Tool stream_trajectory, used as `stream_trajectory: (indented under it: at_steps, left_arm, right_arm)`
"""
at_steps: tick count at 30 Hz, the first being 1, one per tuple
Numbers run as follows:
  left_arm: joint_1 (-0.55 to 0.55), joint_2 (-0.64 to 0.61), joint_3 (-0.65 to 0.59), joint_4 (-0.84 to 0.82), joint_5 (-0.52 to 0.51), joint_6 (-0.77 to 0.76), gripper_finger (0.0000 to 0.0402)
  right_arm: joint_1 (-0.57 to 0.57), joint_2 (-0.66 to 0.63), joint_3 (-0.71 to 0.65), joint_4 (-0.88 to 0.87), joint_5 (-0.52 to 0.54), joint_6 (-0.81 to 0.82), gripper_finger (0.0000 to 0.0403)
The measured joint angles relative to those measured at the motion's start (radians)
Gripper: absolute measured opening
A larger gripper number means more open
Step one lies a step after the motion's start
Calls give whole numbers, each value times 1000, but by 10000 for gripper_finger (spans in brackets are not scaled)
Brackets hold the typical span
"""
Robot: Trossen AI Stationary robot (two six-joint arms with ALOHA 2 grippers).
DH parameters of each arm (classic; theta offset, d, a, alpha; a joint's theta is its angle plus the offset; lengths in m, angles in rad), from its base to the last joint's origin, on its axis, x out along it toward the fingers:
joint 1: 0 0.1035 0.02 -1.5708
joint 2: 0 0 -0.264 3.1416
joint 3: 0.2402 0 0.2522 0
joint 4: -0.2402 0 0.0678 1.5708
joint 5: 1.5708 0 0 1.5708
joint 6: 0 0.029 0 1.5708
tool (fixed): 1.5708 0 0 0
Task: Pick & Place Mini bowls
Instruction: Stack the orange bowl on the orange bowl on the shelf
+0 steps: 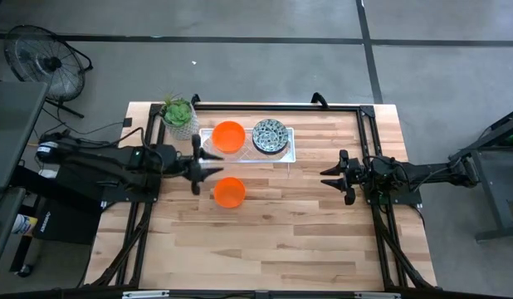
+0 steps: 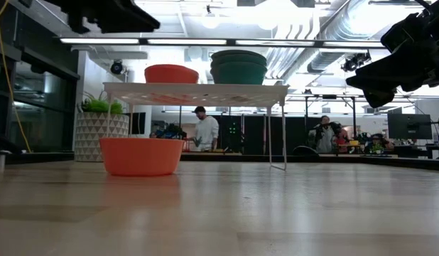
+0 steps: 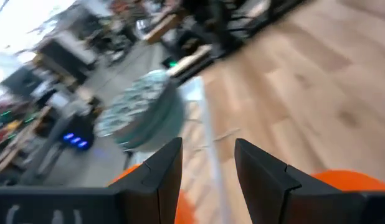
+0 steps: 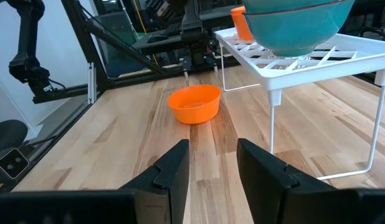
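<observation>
One orange mini bowl (image 1: 229, 192) sits on its base on the table in front of the white wire rack (image 1: 246, 154). On the rack stand another orange bowl (image 1: 229, 136) and a patterned bowl (image 1: 271, 136); the low view shows the patterned one (image 2: 238, 66) as a stack. My left gripper (image 1: 213, 165) hovers open just left of the rack's near edge, above and behind the table bowl, with nothing between its fingers (image 3: 164, 168). My right gripper (image 1: 331, 177) waits open at the right, facing the table bowl (image 4: 194, 102).
A green plant in a white pot (image 1: 178, 115) stands at the rack's far left corner. The rack's thin legs (image 4: 272, 121) stand on the table. Bare wood (image 1: 281, 241) stretches from the bowls to the near edge.
</observation>
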Motion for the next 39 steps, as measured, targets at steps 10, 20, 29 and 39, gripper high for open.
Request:
stream_trajectory:
  at_steps: [10,20,29,39]
  left_arm:
    - [-114,-4,20,-181,96,2,143]
    - [-189,150,158,-466,125,-1,143]
    - [-207,352,228,-504,193,-9,143]
    - [-205,577,372,-586,192,-145,143]
  right_arm:
    - [0,0,0,0,0,0,122]
    - [0,0,0,0,0,0,122]
    - [0,0,0,0,0,0,122]
    - [0,0,0,0,0,0,122]
